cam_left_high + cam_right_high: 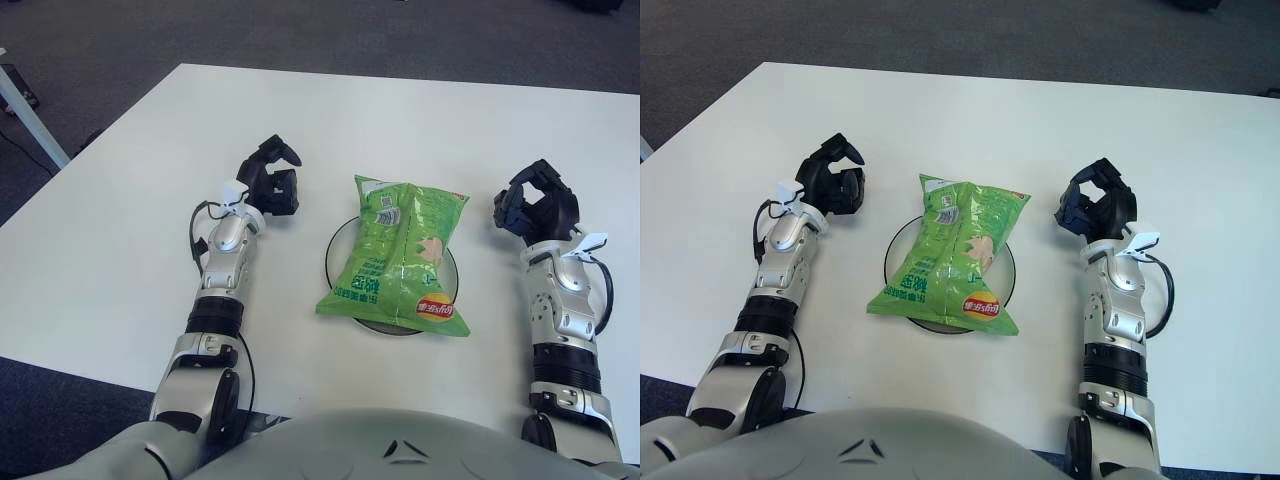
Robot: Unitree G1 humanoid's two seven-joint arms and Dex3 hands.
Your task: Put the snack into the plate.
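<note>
Green chip bag lies flat on plate, long axis front-back, slightly tilted. My L hand & R hand flank it, fingers curled, empty.

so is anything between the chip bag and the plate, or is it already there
Nothing visible stands between them: the green chip bag already lies on the black-rimmed plate, overhanging its front edge. The left hand and right hand show on either side, holding nothing.
</note>
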